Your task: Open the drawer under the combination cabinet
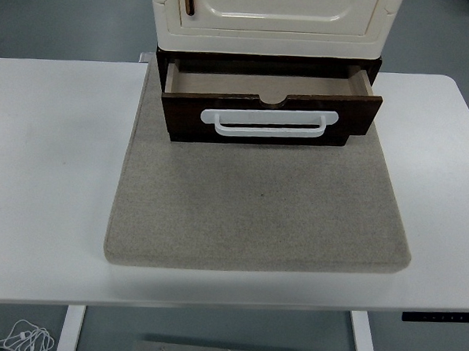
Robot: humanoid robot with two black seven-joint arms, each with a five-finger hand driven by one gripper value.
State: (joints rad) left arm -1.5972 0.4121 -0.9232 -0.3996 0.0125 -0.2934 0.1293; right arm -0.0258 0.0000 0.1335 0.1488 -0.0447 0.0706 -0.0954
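Observation:
A cream cabinet (274,16) stands at the back of the table, its upper door shut with a small brown handle (189,0). Beneath it the dark brown drawer (271,114) is pulled out toward me, showing an empty light brown inside (263,83). A white bar handle (270,122) runs across the drawer front. Neither of my hands shows in the head view.
The cabinet sits on a grey felt mat (260,208) that covers the middle of the white table (54,174). A black control panel (439,316) is on the table's front edge at the right. Cables (21,337) lie on the floor at bottom left.

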